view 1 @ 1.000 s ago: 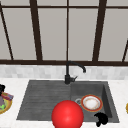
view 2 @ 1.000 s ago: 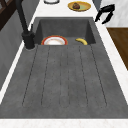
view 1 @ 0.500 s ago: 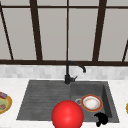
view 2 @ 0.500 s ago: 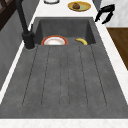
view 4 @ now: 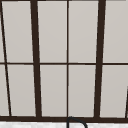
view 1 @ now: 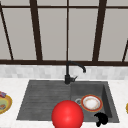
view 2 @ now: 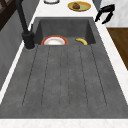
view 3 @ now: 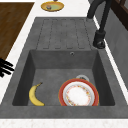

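Right hand (view 1: 101, 119) aloft (fingers relaxed)

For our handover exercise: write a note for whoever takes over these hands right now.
Right hand open, holding nothing, hovering over the front counter edge by the dark grey sink basin.
Yellow banana lies on the basin floor, nearest the hand; red-rimmed white plate lies beside it, apart.
Done: nothing grasped.
Left: banana and plate untouched.
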Available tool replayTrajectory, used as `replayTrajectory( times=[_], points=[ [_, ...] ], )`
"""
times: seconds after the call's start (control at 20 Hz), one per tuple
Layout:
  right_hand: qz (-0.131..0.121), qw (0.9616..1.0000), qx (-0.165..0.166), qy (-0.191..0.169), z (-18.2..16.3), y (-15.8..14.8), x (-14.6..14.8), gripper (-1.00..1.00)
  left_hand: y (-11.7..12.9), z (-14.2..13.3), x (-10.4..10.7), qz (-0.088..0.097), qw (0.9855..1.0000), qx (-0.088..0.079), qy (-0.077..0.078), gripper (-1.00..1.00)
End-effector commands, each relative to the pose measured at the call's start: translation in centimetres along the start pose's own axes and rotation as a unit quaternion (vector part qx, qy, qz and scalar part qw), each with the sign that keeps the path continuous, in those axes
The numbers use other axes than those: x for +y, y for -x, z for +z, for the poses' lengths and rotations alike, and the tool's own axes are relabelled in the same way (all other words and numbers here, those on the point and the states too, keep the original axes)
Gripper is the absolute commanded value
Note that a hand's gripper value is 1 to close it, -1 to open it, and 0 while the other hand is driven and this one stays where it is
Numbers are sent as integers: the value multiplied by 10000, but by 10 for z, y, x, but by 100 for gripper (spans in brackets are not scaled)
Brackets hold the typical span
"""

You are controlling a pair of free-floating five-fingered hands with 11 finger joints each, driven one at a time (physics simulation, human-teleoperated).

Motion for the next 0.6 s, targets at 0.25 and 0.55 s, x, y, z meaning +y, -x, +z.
replayTrajectory(
  times=[0.25, 0.55],
  points=[
    [0, 10000, 0, 0, 0, 0, 0, 0, 39, 0, -66, -163, 9995, 89, -265, 100],
    [0, 10000, 0, 0, 0, 0, 0, 0, 66, -2, -73, -493, 9976, 199, -440, 100]
  ],
)
